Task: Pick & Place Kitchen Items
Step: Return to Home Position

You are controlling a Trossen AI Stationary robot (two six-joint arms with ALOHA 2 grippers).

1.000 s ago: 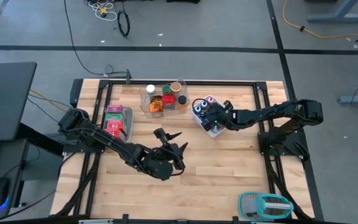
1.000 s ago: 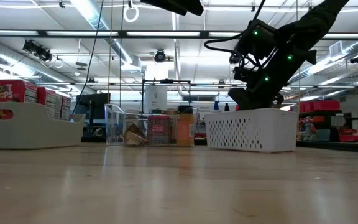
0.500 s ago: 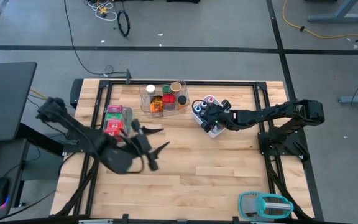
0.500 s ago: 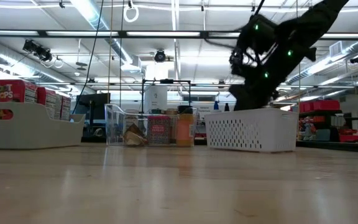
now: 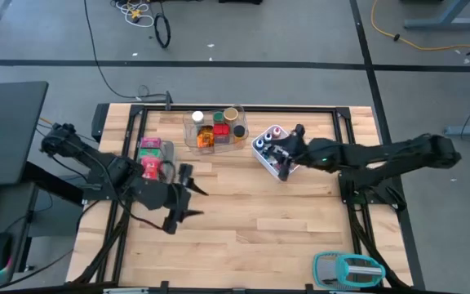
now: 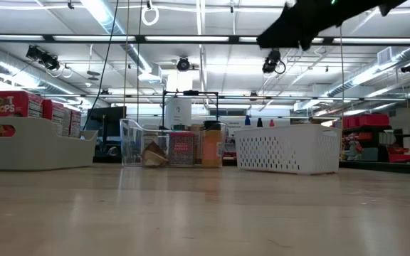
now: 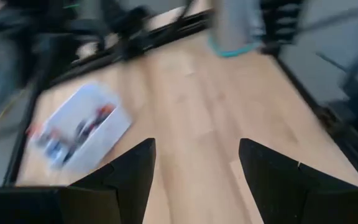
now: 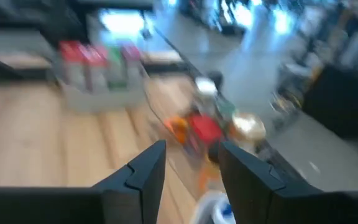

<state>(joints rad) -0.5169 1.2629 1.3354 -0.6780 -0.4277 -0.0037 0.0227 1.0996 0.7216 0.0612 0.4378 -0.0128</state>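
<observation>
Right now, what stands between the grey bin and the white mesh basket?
The clear tray of kitchen items stands between them, seen in the low view.

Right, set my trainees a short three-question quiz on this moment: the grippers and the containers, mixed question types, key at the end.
1. True or false: the right gripper hangs above the white mesh basket.
2. Pick one. The left gripper is: A open and empty; B shut and empty; C shut on an item.
3. Fill in: the red boxes stand in the ___ bin.

Key: 1 true. 2 A. 3 grey, the grey bin on the table's left side.
</observation>
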